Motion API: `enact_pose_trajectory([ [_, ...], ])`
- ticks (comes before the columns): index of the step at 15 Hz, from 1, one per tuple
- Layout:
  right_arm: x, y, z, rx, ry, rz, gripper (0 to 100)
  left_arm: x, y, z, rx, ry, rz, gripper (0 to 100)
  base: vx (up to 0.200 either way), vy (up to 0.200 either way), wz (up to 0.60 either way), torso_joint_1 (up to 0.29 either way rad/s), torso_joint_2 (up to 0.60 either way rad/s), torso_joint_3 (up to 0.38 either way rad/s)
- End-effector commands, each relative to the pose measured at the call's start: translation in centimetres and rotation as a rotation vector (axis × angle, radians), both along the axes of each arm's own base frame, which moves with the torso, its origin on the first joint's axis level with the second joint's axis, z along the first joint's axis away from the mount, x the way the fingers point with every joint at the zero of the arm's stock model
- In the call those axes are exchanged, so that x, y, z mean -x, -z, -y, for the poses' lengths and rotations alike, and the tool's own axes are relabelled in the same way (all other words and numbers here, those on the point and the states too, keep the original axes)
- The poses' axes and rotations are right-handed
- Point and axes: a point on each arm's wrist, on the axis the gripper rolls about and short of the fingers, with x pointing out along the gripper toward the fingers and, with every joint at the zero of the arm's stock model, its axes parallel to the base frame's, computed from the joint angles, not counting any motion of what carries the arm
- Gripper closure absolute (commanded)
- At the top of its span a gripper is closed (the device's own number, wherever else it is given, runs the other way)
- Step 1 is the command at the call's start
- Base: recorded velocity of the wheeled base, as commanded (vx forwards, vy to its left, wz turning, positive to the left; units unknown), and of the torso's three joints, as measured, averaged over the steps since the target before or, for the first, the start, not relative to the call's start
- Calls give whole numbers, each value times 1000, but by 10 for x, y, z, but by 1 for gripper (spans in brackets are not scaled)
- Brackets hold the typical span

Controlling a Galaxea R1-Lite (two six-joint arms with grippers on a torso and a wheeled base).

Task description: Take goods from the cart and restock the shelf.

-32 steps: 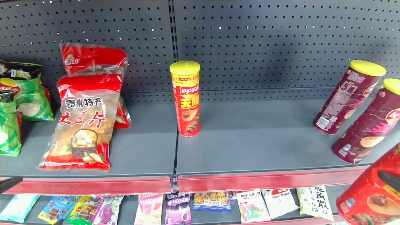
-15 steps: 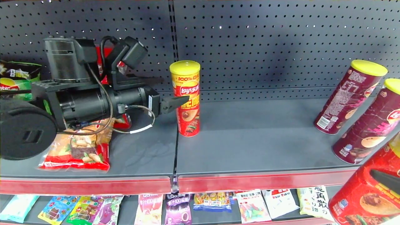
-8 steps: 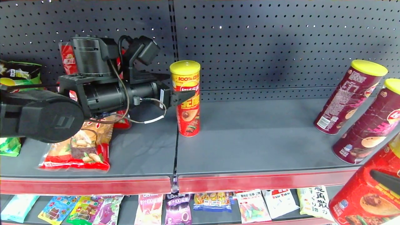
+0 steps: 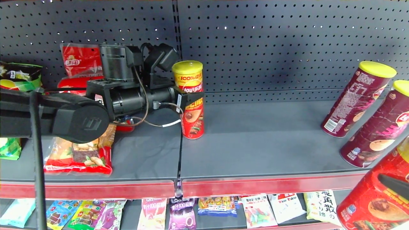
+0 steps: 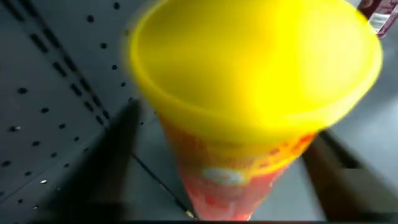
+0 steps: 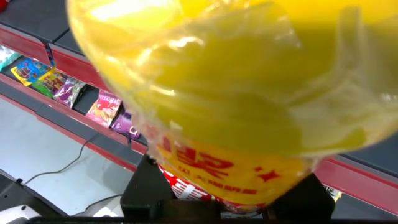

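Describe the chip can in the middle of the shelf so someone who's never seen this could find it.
Start at the grey shelf under the pegboard wall. Near its centre seam stands a slim red can with a yellow lid, the left gripper around it. It is the only bright red can on the shelf; the maroon cans stand far to its right.

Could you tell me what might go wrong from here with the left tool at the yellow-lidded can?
The red can leans slightly with the left tool at its upper half; a sideways push might topple it. The right tool holds a second can low beside the shelf edge; raising it might knock that edge.
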Motion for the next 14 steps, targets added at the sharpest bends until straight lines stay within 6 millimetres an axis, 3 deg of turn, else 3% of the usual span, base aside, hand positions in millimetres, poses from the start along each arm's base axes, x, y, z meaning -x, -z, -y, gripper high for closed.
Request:
enact_pose_trajectory([
  [1,0,0,0,1,6,-1,100,1,2,4,-3,11,-5,100,0,0,0,0,0,0],
  [3,-1,0,1,1,14,-1,100,4,2,3,-2,22,-13,100,0,0,0,0,0,0],
  [7,-3,-2,0,-3,7,0,100,34,-9,-9,29,188,-20,100,0,0,0,0,0,0],
  [14,-7,-6,-1,-3,2,1,100,61,7,0,31,425,-88,100,0,0,0,0,0,0],
])
